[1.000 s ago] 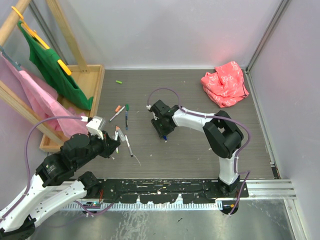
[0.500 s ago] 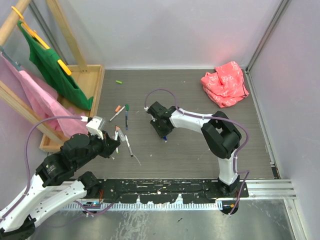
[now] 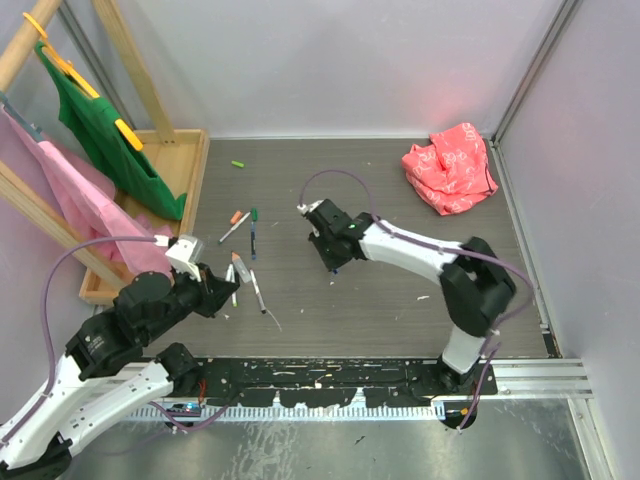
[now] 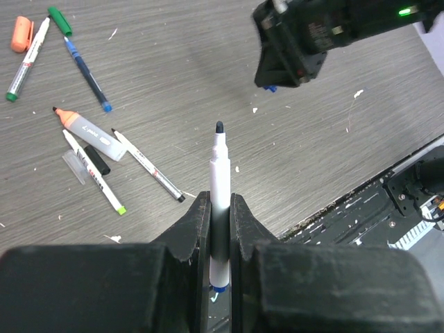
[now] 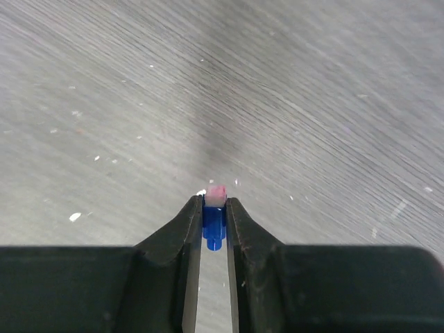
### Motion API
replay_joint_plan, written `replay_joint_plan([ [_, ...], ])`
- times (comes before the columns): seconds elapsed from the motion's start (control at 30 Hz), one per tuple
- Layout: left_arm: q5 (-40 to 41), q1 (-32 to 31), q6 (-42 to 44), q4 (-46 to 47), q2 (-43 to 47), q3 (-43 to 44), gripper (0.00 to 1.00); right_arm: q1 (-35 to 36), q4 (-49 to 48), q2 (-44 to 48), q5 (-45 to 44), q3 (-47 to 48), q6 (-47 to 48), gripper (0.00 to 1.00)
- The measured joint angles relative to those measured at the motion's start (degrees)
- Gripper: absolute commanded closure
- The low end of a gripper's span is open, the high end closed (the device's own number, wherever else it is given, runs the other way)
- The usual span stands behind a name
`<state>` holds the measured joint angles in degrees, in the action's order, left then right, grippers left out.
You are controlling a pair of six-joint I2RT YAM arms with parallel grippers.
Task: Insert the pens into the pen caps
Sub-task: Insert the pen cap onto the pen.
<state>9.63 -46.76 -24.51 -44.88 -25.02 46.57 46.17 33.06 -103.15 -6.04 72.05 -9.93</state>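
My left gripper [image 4: 220,208] is shut on a white pen [image 4: 219,170] with a blue end, its bare black tip pointing away from the wrist. In the top view it [image 3: 214,288] sits left of centre. My right gripper [image 5: 214,208] is shut on a small blue cap [image 5: 214,222], held just above the table. It shows in the top view [image 3: 334,262] and in the left wrist view [image 4: 295,41], beyond the pen tip. Several loose pens lie on the table [image 3: 400,300]: an orange-tipped grey marker [image 4: 94,130], a green-capped blue pen [image 4: 83,62] and a white pen [image 4: 28,59].
An orange cap [image 4: 21,33] and a black cap [image 4: 97,159] lie among the pens. A green cap [image 3: 238,164] lies at the back. A red cloth [image 3: 452,168] is at the back right. A wooden rack [image 3: 160,170] with green and pink cloths stands at the left.
My right gripper has risen slightly with the blue cap and its elbow has swung out to the right. My left arm has barely moved.
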Motion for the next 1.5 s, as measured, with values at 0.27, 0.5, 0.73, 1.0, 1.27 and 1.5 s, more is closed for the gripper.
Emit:
replay_joint_plan([
  [0.27,-0.8,0.0,0.2,1.0,1.7,-0.5,1.0,-2.0,-5.8,25.2,1.8,-7.2,-2.3,1.0],
  [0.5,-5.8,0.0,0.9,4.8,-3.0,0.4,1.0,-5.2,-11.2,39.3,4.4,-12.1,-6.0,1.0],
  [0.73,-9.6,0.0,0.7,11.1,-10.5,4.4,1.0,-5.3,-17.1,47.7,4.6,-14.8,-11.3,1.0],
  [1.0,-14.4,0.0,1.4,18.0,-19.4,8.9,1.0,-5.8,-31.3,53.2,5.9,-19.5,-20.6,1.0],
  [1.27,-21.0,0.0,1.9,25.0,-24.6,10.2,1.0,-5.8,-44.7,51.6,10.9,-19.9,-27.6,1.0],
  [1.5,-25.2,0.0,1.8,32.6,-24.6,10.3,1.0,-5.8,-56.4,52.2,12.8,-22.0,-31.0,1.0],
])
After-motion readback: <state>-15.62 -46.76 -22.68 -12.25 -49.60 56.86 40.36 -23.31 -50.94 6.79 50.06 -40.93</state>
